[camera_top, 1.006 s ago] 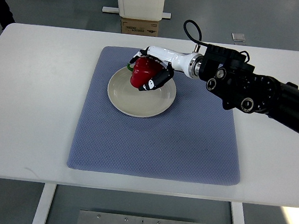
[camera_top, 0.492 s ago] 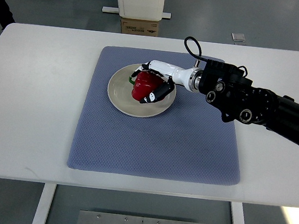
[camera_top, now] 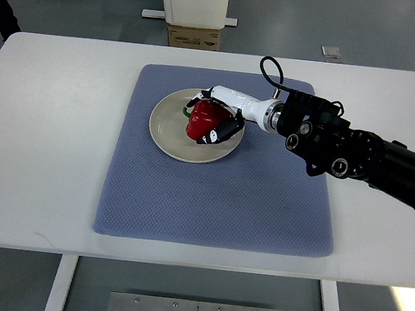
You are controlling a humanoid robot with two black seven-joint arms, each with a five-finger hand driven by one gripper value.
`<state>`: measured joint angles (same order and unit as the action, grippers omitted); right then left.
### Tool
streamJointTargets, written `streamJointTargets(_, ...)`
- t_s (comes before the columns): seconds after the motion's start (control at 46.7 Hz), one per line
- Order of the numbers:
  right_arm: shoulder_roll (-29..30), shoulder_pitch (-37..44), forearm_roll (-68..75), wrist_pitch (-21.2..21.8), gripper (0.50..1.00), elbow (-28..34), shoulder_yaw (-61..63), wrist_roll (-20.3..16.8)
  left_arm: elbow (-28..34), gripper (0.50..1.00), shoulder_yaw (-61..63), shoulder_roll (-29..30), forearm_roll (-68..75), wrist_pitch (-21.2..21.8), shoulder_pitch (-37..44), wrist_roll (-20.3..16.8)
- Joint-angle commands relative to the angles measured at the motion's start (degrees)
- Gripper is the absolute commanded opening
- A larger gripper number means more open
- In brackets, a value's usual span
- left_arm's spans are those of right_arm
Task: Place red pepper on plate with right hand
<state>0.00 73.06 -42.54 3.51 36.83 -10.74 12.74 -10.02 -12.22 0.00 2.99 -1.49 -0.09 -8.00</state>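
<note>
Right hand (camera_top: 215, 119) over plate (camera_top: 167, 130), fingers curled around red pepper (camera_top: 203, 119). Pepper on right half of plate, green stem toward plate's left side. Plate on blue mat (camera_top: 217, 201), in mat's far-left part. Mat on white table (camera_top: 47, 124).

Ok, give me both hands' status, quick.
Right hand: closed on the red pepper, over the plate.
Left hand: not in view.
</note>
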Motion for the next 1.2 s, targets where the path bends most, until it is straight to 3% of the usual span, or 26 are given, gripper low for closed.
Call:
streamJointTargets(0.0, 0.0, 0.0, 0.0, 0.0, 0.874, 0.0, 0.0, 0.0, 0.0, 1.0, 0.0, 0.0, 0.0, 0.0, 0.0, 0.0)
streamJointTargets(0.257, 0.0, 0.1, 0.0, 0.0, 0.985, 0.0, -0.1, 0.0, 0.0, 1.0, 0.0, 0.0, 0.0, 0.0, 0.0, 0.0)
streamJointTargets(0.556, 0.0, 1.6, 0.4, 0.0, 0.998, -0.1, 0.4, -0.3, 0.0, 1.0, 0.0, 0.0, 0.0, 0.0, 0.0, 0.0)
streamJointTargets(0.942, 0.0, 2.6, 5.1, 0.4, 0.995, 0.1, 9.2, -0.5, 0.0, 1.0, 0.0, 0.0, 0.0, 0.0, 0.0, 0.0)
streamJointTargets(1.177, -2.2, -0.7, 11.2, 0.2, 0.995, 0.0, 19.2, -0.7, 0.0, 1.0, 0.0, 0.0, 0.0, 0.0, 0.0, 0.0)
